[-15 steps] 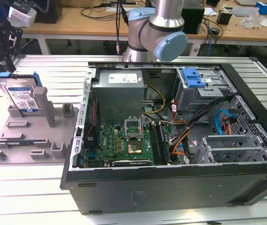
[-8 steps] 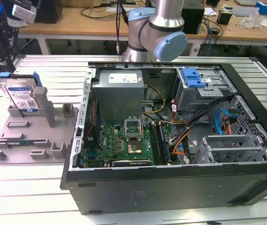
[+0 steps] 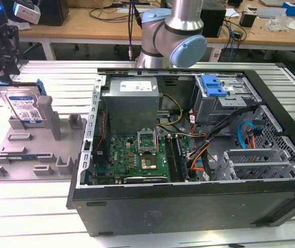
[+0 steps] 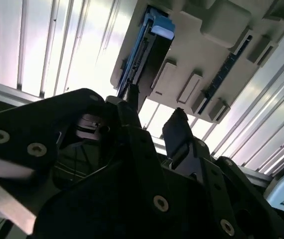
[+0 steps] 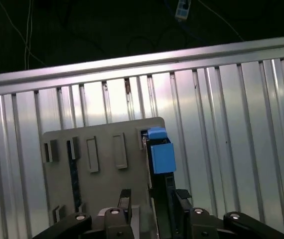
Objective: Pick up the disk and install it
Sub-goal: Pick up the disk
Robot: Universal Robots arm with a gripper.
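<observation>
Exterior view: gripper poised over the disk, on edge in the grey fixture plate. Second wrist view: fingers spread wide, gripping nothing. First wrist view: disk closer to one finger; risks clipping the blue rail and tipping it.
</observation>
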